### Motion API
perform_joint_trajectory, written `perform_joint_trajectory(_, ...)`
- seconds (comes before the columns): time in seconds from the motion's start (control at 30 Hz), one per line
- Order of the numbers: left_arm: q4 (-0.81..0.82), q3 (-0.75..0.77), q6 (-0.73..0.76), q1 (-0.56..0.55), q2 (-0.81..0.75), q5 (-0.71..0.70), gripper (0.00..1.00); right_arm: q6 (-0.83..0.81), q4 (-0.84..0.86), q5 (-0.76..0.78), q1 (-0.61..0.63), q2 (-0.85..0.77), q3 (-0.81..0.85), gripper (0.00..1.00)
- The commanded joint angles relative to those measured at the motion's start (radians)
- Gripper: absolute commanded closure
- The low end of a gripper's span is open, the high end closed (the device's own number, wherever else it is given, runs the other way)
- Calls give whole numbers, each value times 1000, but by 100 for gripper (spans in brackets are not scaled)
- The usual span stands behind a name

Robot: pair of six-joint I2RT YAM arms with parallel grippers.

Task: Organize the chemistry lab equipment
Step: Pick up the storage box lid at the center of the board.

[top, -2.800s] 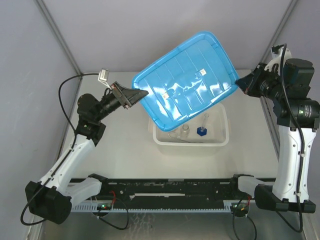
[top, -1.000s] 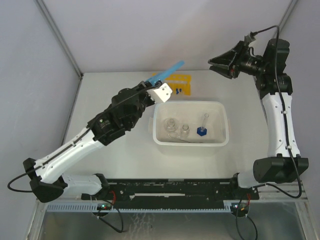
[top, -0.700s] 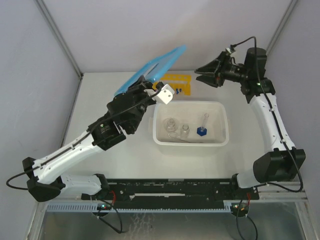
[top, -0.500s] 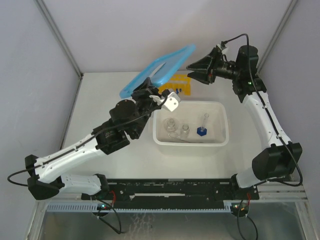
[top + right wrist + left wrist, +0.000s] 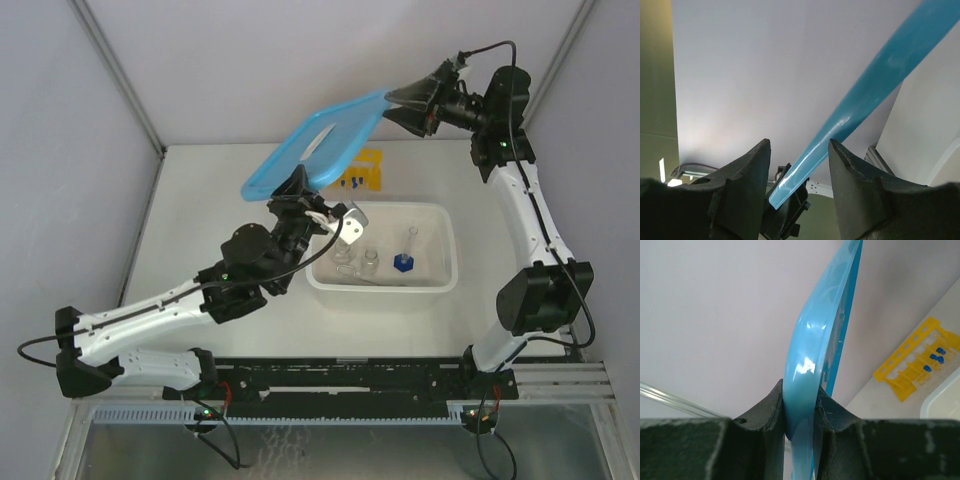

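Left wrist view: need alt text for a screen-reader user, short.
The left claw, seen from just behind its two dark fingers, is clamped on the edge of a blue lid that rises edge-on against a pale wall. At lower right, a yellow tube rack holding blue-capped tubes sits on the table, beside the corner of a white tub.

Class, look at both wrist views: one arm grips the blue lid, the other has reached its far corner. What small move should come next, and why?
Probably the right gripper should close on the blue lid. Its jaws stand open on either side of the lid's corner without pinching it, while the left gripper alone clamps the opposite edge, holding the lid tilted in the air above the yellow rack and white tub. A second grip would steady it.
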Motion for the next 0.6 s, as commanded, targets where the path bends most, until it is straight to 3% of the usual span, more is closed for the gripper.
perform_joint_trajectory(0.0,184,-30,86,-22,-36,-29,100,37,45,-18,12,12,11,50)
perform_joint_trajectory(0.57,250,-75,109,-45,-23,-10,100,1,22,-6,-4,-78,-79,50)
